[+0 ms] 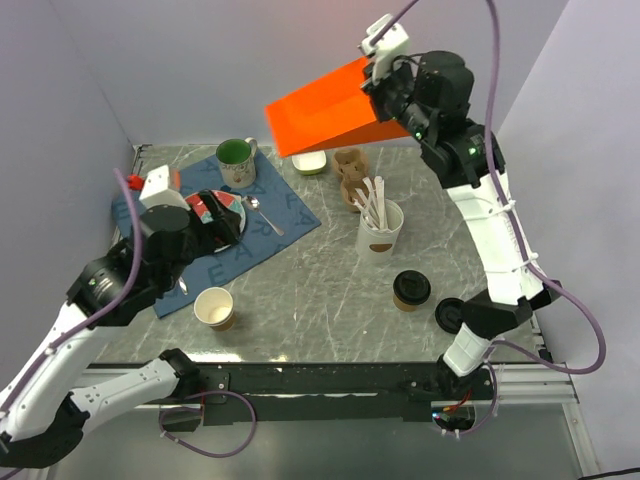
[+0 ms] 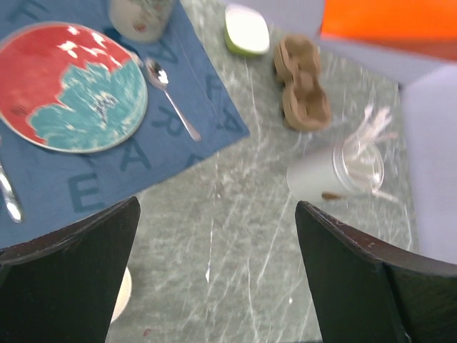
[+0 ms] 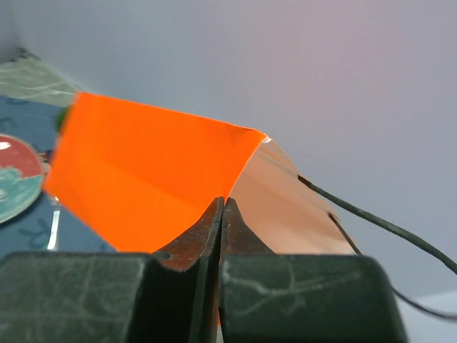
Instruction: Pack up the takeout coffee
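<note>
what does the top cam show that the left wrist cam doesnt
Only top external: the takeout coffee, a loose black lid near it, and the right gripper shut on the orange bag. Only left wrist: the whole face of the red and teal plate, which the left arm partly covers from above, seen past the open left gripper. Both: the orange bag, spoon, cup of stirrers, cardboard carrier, blue placemat.

The bag (image 1: 325,105) is bright orange. The placemat (image 2: 128,164) is dark blue with darker letters, the plate (image 2: 68,86) red with a teal flower. The surface (image 1: 330,290) is grey-green, veined white. The takeout coffee (image 1: 411,290) is brown with a black lid; the cup carrier (image 1: 351,175) is brown.
</note>
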### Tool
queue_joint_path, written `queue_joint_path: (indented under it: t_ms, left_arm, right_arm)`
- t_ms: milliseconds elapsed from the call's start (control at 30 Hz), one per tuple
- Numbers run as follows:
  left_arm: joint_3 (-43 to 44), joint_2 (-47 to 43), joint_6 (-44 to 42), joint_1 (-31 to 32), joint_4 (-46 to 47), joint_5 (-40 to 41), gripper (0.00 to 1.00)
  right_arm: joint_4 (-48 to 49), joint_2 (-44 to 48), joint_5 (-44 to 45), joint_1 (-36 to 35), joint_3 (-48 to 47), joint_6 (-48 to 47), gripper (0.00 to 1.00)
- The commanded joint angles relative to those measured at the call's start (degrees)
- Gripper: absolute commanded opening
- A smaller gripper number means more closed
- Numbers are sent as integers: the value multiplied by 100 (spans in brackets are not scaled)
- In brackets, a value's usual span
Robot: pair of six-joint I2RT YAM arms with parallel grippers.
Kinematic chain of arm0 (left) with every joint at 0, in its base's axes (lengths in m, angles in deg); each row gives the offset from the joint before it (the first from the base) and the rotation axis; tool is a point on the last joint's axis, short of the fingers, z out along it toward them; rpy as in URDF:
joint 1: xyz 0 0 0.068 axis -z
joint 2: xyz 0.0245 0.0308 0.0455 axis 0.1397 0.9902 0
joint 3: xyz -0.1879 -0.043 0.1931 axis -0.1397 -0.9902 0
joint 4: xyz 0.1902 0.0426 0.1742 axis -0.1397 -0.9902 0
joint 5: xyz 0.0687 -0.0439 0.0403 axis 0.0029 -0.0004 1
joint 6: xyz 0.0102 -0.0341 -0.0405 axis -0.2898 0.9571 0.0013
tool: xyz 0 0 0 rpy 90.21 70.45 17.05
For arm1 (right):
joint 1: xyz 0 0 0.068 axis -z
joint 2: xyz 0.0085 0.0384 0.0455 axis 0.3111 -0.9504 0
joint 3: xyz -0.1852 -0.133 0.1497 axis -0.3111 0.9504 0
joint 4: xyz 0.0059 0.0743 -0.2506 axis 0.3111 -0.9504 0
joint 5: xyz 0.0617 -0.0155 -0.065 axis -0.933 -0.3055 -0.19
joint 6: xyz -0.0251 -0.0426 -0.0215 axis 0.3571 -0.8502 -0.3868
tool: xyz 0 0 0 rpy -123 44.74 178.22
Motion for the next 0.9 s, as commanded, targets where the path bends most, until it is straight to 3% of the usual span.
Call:
queue_joint_path:
  t_ms: [0,267,600,867]
  left_arm:
    - [471,-192,92,-21,-225,816,97]
    - [1095,-210,-364,-21,-392,1528,97]
    - [841,-209,-294,-21,-612,1292,97]
    - [270,-245,-163,-21,-489,1089,97]
  right_arm:
    - [372,560,138,-532,307,96,0]
    - [302,1491,656,-1710,1880,730,0]
    - [-287,2573,1658,-2923,3770,1546,0]
    - [-1261,2100,2247,-3915,3500,2872,0]
